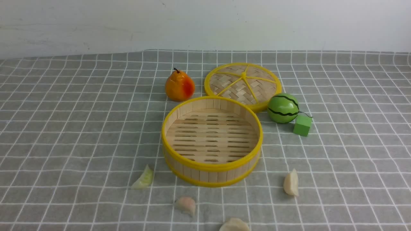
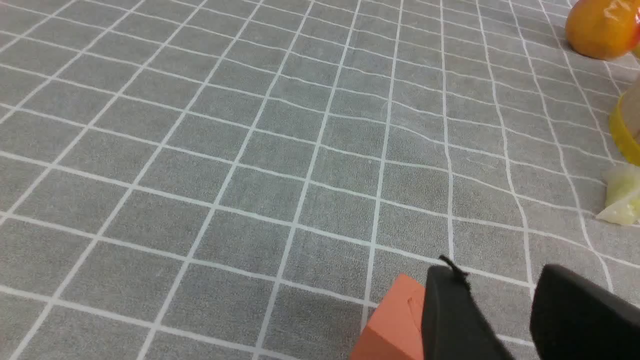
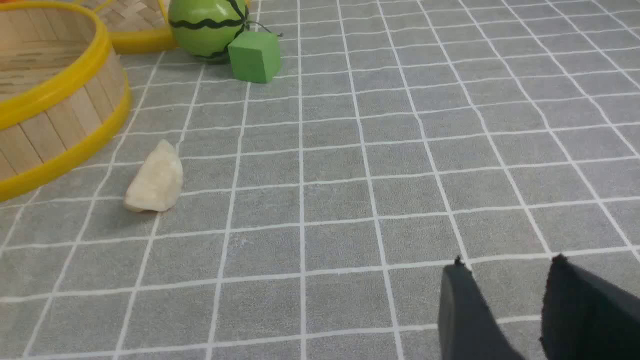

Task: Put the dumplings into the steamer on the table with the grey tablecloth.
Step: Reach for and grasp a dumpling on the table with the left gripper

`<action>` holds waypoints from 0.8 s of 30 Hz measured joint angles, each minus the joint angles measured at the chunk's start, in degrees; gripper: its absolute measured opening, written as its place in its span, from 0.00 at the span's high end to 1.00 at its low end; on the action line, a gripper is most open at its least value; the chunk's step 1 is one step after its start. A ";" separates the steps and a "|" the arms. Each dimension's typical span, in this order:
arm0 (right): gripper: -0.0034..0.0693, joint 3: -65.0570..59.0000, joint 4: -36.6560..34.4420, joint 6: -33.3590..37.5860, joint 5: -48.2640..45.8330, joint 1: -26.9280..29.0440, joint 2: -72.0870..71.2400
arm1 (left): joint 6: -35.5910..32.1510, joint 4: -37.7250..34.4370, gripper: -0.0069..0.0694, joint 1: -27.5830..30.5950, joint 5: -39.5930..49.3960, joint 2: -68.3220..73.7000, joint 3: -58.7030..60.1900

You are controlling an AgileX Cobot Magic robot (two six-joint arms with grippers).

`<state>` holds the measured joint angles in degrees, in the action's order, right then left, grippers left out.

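Note:
The steamer [image 1: 212,141] stands empty in the middle of the grey tablecloth [image 1: 64,128]. Four dumplings lie on the cloth in front of it: a pale green one [image 1: 143,178], a pinkish one [image 1: 186,205], a cream one [image 1: 234,225] at the frame's bottom edge, and a cream one [image 1: 291,183] to the right. Neither gripper shows in the front view. My left gripper [image 2: 500,280] is open and empty above the cloth, the green dumpling [image 2: 621,196] far off it. My right gripper [image 3: 507,265] is open and empty, well away from the cream dumpling [image 3: 152,180] and the steamer [image 3: 60,105].
The woven lid [image 1: 243,84] lies behind the steamer, with an orange pear [image 1: 179,86] to its left. A green watermelon ball [image 1: 283,107] and a green cube [image 1: 302,125] sit right of the steamer. An orange block [image 2: 395,322] lies beside my left gripper.

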<state>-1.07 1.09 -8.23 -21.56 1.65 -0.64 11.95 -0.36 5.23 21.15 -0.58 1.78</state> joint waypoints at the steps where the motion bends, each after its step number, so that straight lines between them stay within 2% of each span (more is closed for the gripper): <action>1: 0.62 0.00 0.00 0.00 0.00 0.00 0.00 | 0.00 0.00 0.60 0.00 0.00 0.00 0.00; 19: 0.62 0.00 0.00 0.00 0.00 0.00 0.00 | 0.00 0.00 0.60 -0.06 0.00 0.00 0.00; 24: 0.62 0.00 0.40 0.00 0.00 0.00 0.00 | 0.00 0.00 0.60 -3.94 0.00 0.00 0.00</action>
<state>-1.07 1.49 -8.23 -21.56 1.65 -0.64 11.95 -0.36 1.29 21.15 -0.58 1.78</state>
